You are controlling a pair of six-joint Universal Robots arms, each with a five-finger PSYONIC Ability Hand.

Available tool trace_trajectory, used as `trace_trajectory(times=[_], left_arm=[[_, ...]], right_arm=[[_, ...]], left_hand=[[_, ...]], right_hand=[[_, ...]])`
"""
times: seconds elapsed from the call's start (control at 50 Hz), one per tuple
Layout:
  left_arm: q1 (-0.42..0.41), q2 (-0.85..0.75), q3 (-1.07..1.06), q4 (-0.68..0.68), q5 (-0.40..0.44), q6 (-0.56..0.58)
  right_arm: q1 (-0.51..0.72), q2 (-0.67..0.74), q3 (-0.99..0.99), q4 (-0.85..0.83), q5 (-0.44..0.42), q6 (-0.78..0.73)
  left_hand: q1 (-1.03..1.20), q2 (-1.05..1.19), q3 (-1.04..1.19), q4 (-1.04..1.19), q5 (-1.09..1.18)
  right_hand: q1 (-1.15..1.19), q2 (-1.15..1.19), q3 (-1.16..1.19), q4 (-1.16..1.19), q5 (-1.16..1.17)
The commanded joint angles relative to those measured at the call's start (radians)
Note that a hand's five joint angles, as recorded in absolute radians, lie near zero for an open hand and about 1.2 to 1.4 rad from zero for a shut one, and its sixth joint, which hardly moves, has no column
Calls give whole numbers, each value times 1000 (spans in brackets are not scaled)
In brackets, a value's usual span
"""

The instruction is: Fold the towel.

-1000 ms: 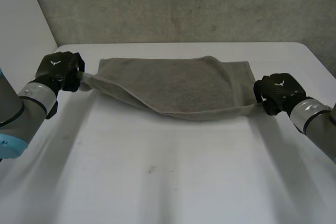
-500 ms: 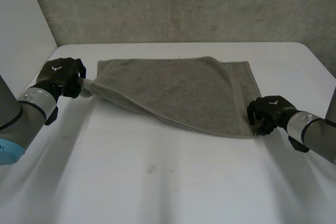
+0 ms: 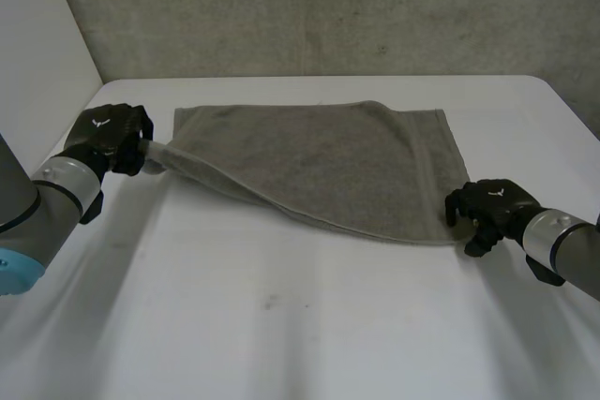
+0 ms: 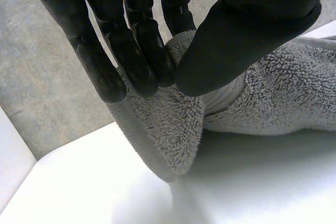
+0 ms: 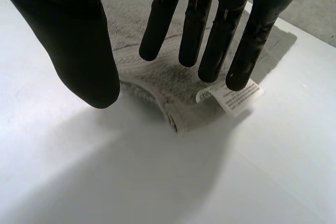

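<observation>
Seems to be the re-gripping part of a fold, half finished. Pinches the left end of the grey towel [image 3: 319, 161] between thumb and fingers of the left hand [image 3: 108, 133], with that end bunched and raised off the white table [image 3: 281, 325]. Holds the right hand [image 3: 487, 211] at the near right corner, fingers straight and apart, clasping nothing. Shows that corner lying flat, white label [image 5: 233, 97] turned up. Leaves the rest of the towel spread across the table's far middle. Next, probably: calls for gripping the right end again and raising it level with the left, keeping the left pinch closed, and avoiding any sideways tug that could skew the edges
</observation>
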State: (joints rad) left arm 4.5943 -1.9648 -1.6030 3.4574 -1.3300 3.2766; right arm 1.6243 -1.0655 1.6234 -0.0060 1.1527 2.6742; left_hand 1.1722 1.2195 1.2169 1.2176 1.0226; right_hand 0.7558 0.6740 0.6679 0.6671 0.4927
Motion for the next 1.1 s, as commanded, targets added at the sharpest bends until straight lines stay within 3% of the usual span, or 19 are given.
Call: trace_trajectory(times=[0.02, 0.36, 0.58, 0.62, 0.66, 0.72, 0.94, 1.1], left_arm=[[0, -3, 0, 0, 0, 0], [0, -17, 6, 5, 0, 0], [0, -23, 9, 6, 0, 0], [0, -23, 9, 6, 0, 0], [1, -25, 8, 6, 0, 0], [1, -25, 9, 6, 0, 2], [6, -2, -2, -18, -3, 6], [18, 95, -63, -149, 0, 12]], right_arm=[[-9, 7, 29, -22, 4, -68], [8, 71, -23, -138, 7, -68], [25, 130, -108, -138, 24, -60], [29, 145, -123, -137, 27, -60], [35, 160, -145, -129, 27, -57], [37, 160, -151, -126, 27, -57], [28, -60, -162, -60, 15, 38], [-8, -177, -148, 152, -2, -13]], left_hand=[[224, 177, 179, 179, 199], [224, 177, 179, 179, 199], [224, 177, 179, 179, 199], [224, 177, 179, 179, 199], [224, 177, 179, 179, 199], [224, 177, 179, 179, 199], [224, 177, 179, 179, 199], [224, 177, 179, 179, 199]], right_hand=[[4, 86, 92, 93, 93], [271, 353, 359, 360, 360], [286, 368, 374, 375, 375], [324, 406, 412, 413, 413], [639, 720, 726, 727, 727], [640, 722, 728, 729, 729], [640, 722, 728, 729, 729], [640, 722, 728, 729, 729]])
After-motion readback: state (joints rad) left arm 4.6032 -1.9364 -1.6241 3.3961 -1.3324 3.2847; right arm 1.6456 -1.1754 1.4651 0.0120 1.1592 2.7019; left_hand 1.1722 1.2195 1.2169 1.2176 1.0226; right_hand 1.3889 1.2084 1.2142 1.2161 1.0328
